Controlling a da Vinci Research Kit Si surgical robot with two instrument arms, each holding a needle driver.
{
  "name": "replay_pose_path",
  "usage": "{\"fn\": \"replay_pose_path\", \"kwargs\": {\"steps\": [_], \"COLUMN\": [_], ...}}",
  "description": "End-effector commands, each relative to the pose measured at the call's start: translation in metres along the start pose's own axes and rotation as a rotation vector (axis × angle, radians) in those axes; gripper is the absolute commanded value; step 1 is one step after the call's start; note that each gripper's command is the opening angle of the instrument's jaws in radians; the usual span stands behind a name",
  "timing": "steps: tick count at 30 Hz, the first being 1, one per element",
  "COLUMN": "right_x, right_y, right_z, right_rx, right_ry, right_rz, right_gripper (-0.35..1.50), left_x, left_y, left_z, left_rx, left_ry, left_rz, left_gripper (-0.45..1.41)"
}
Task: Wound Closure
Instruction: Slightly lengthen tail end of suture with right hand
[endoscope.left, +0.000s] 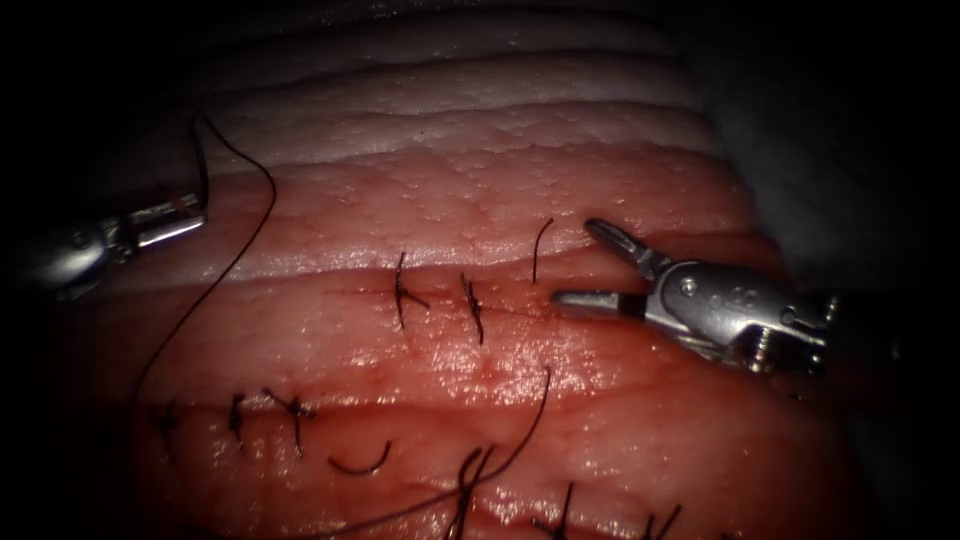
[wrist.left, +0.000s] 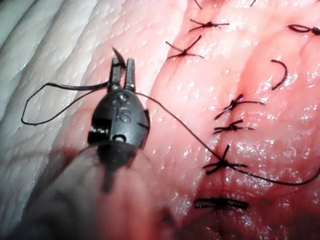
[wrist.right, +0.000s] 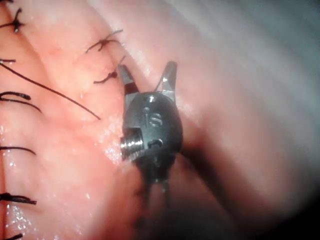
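My left tool hovers over the tissue at the far left, its jaws shut on the curved needle near its pointed end. The needle is out of the tissue, and its short tip pokes past the jaws. Dark thread leaves the needle's tail, arcs right and drops down across the tissue. In the left wrist view the thread runs on to a stitch. My right tool lies at the right end of the cut, jaws open and holding nothing.
Two knotted stitches cross the cut, with a short thread tail just left of the right tool. Lower rows carry several more stitches. A loose curved thread end lies there, and red fluid glistens on the tissue.
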Motion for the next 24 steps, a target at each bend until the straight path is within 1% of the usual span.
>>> {"fn": "replay_pose_path", "kwargs": {"steps": [1,4,7,8,11,13,18,19,20,24], "right_x": [-0.0001,-0.0001,-0.0005,-0.0007,-0.0013,-0.0018,-0.0016,-0.0016,-0.0015,-0.001], "right_y": [0.0009,0.0023,0.0031,0.0032,0.0032,0.0029,0.0024,0.0022,0.0021,0.002], "right_z": [0.0018,0.0028,0.0034,0.0035,0.0037,0.0037,0.004,0.0043,0.0044,0.005], "right_rx": [-0.007,-0.02,-0.014,-0.011,-0.008,0.015,0.029,0.036,0.035,0.03], "right_ry": [0.006,0.021,0.028,0.03,0.029,0.025,0.027,0.026,0.026,0.023], "right_rz": [0.034,0.082,0.113,0.111,0.116,0.117,0.118,0.119,0.12,0.125], "right_gripper": [0.66,0.73,0.71,0.66,0.68,0.31,0.04,-0.26,-0.35,-0.35], "left_x": [-0.0004,-0.0004,-0.0004,-0.0004,-0.0004,-0.0004,-0.0005,-0.0005,-0.0005,-0.0005], "left_y": [0.0,0.0,0.0001,0.0001,0.0001,0.0,0.0,0.0,0.0,0.0001], "left_z": [0.0007,0.0007,0.0007,0.0007,0.0007,0.0007,0.0007,0.0007,0.0007,0.0007], "left_rx": [-0.001,-0.001,-0.001,-0.001,-0.001,-0.003,-0.003,-0.003,-0.003,-0.002], "left_ry": [0.001,0.001,0.001,0.001,0.001,-0.001,-0.001,-0.001,-0.001,-0.001], "left_rz": [0.001,0.002,0.002,0.002,0.002,0.003,-0.003,-0.003,-0.003,-0.003], "left_gripper": [-0.45,-0.45,-0.45,-0.45,-0.45,-0.45,-0.45,-0.45,-0.45,-0.45]}}
